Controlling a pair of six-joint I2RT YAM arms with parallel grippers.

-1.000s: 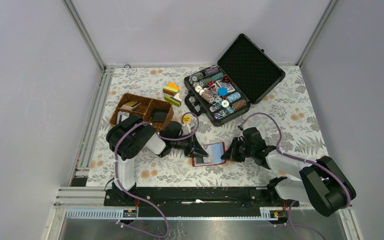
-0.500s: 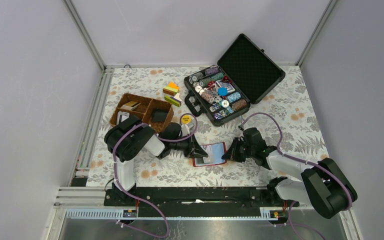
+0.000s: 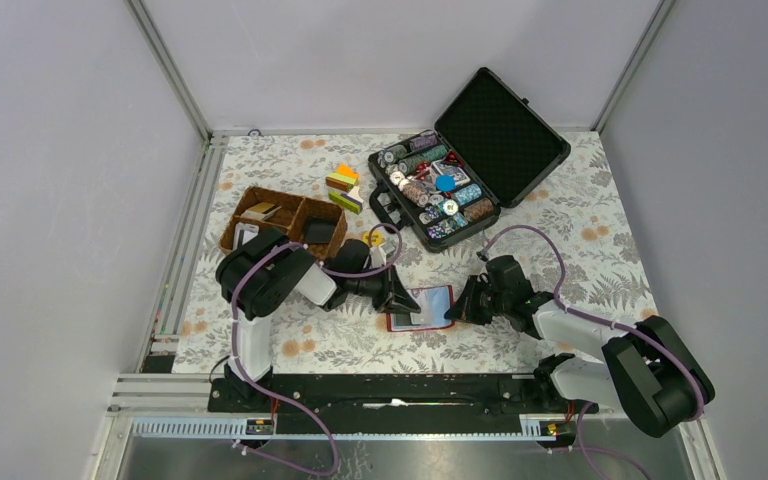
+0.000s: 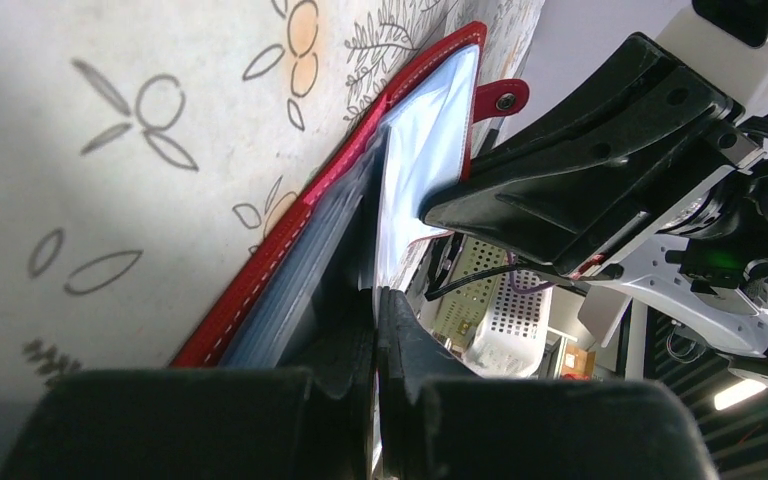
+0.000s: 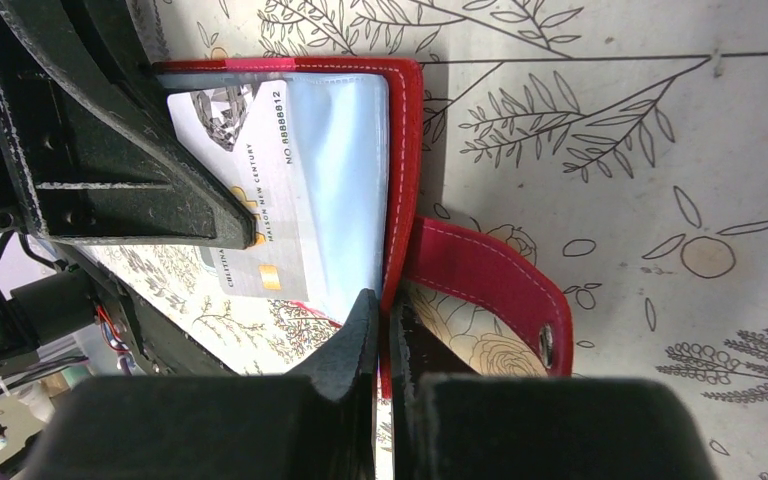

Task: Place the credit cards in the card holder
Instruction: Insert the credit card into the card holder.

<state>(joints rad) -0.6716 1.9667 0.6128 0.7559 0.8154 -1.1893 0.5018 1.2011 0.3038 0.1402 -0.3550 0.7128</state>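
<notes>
While credit card [image 5: 275, 200] enters card holder [image 5: 405, 180] | print: "NO 8888812"

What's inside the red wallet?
A whitish card with a gold chip shows in the open wallet, at its clear pocket. The left fingers cover part of it, so anything else inside is hidden.

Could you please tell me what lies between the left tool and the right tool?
Between the left tool and right tool lies the open red card holder with a whitish card; the top view shows it.
</notes>
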